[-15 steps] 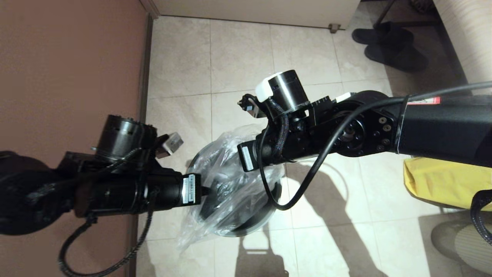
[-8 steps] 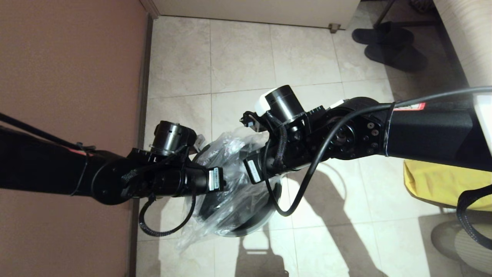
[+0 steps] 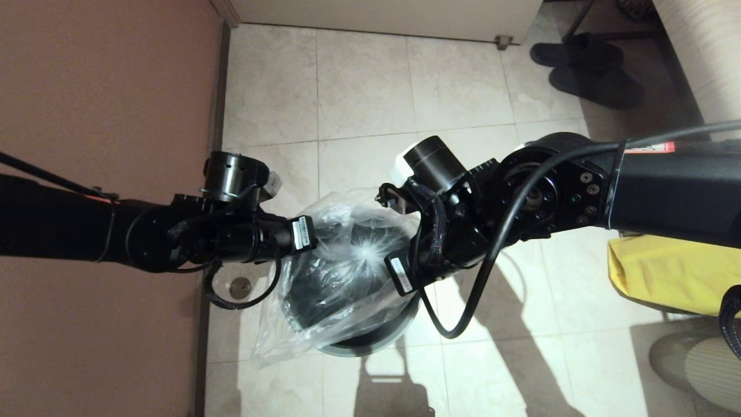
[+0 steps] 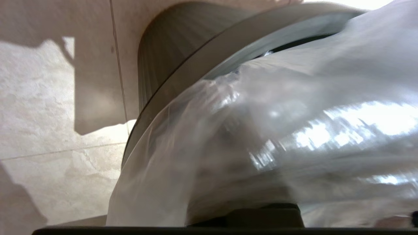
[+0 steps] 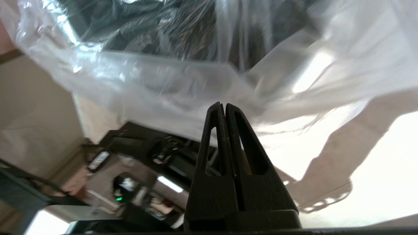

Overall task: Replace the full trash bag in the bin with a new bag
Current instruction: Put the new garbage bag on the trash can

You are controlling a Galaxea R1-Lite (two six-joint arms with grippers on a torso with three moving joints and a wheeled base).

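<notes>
The bin (image 3: pixel 370 343) stands on the tiled floor between my arms, its grey rim (image 4: pixel 183 88) and dark ribbed wall close in the left wrist view. The new bag (image 3: pixel 324 272), clear and crinkly, is stretched over the bin's mouth and hangs past its near left side. My left gripper (image 3: pixel 315 234) reaches in from the left at the bag's left edge, with plastic (image 4: pixel 261 130) draped over it. My right gripper (image 5: pixel 223 105) is at the bin's right side, shut with the bag's film (image 5: pixel 163 85) pinched at its tips.
A brown wall (image 3: pixel 104 116) runs along the left, with a floor drain (image 3: pixel 239 285) near its foot. A yellow sack (image 3: pixel 660 272) lies at the right. Black slippers (image 3: pixel 584 66) sit at the back right. A pale ribbed rounded object (image 3: pixel 712 370) is at the lower right.
My left arm swung in from the near left to the bin's left side. My right wrist moved level toward the near side. The bag is spread wider over the mouth.
</notes>
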